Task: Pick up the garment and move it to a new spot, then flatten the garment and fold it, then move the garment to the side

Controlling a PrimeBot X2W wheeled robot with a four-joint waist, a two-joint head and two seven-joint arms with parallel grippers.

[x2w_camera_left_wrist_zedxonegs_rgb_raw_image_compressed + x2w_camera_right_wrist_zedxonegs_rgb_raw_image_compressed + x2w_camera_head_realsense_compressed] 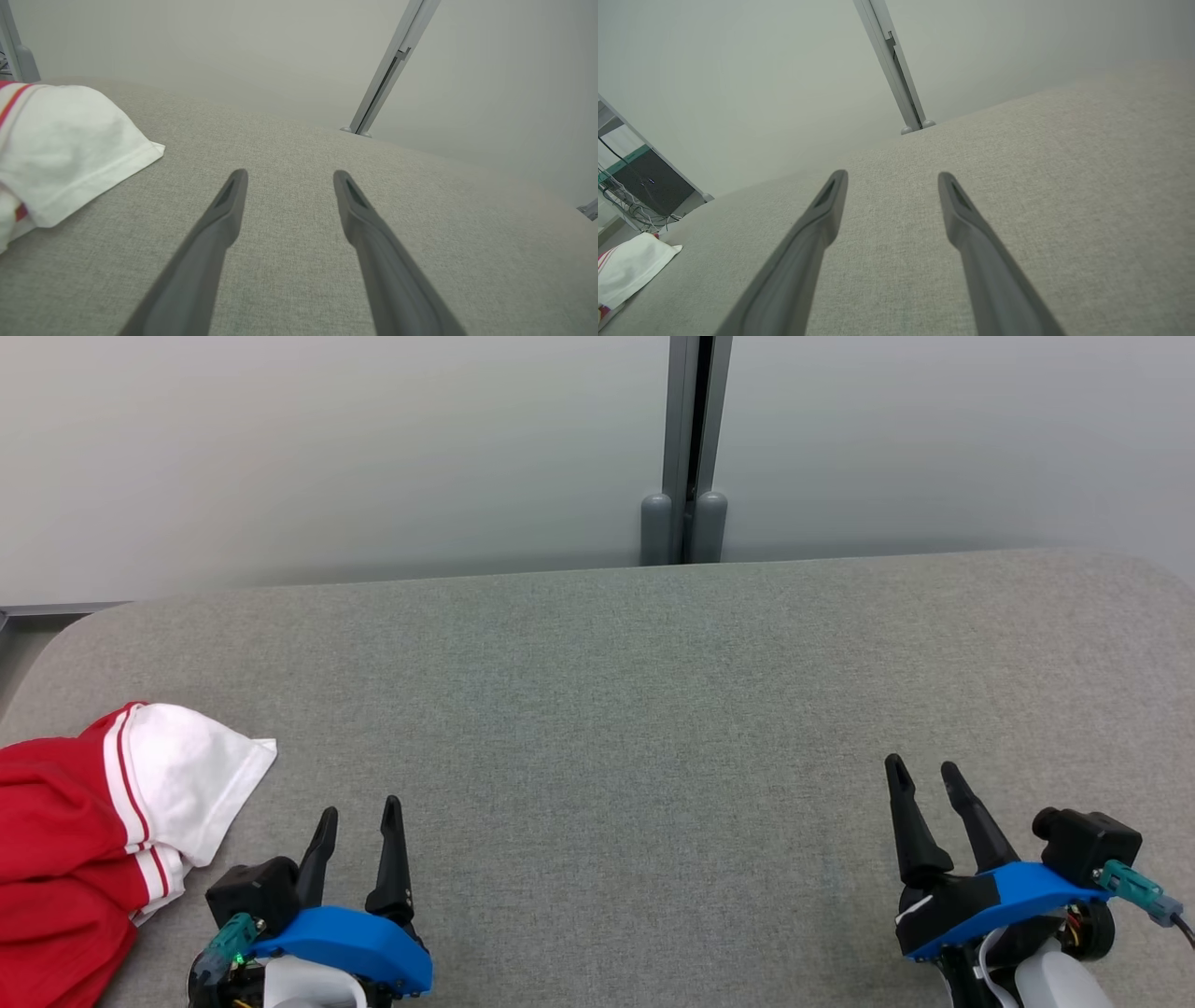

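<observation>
Head view. One garment [65, 840], red with a white sleeve and red-and-white striped trim. Lies crumpled at the left edge of the grey cloth-covered table [607, 691] and runs out of view to the left. Two grippers, low in view. At lower left, the left gripper [359, 807]: stands just right of the garment, near it but apart, both fingers spread, holds nothing. At lower right, the right gripper [923, 764]: sits well apart from the garment over bare cloth, likewise spread, holds nothing. Behind the table, two pale wall panels [280, 457], joined by one grey post [689, 429] with two rounded caps [656, 527] at its foot.

Left wrist view. Two dark fingers [219, 224] rising from the bottom edge, parted wide, with table cloth alone between them. White sleeve of the garment at the left, resting on the table, apart from the nearer fingertip. One post slanting at the upper right.

Right wrist view. Two dark fingers here as well, parted wide, gripping nothing — bare cloth between. Garment small in the lower left corner, well apart. One dark cabinet [649, 186] with loose cables beyond the table's far left end. One post at top centre.
</observation>
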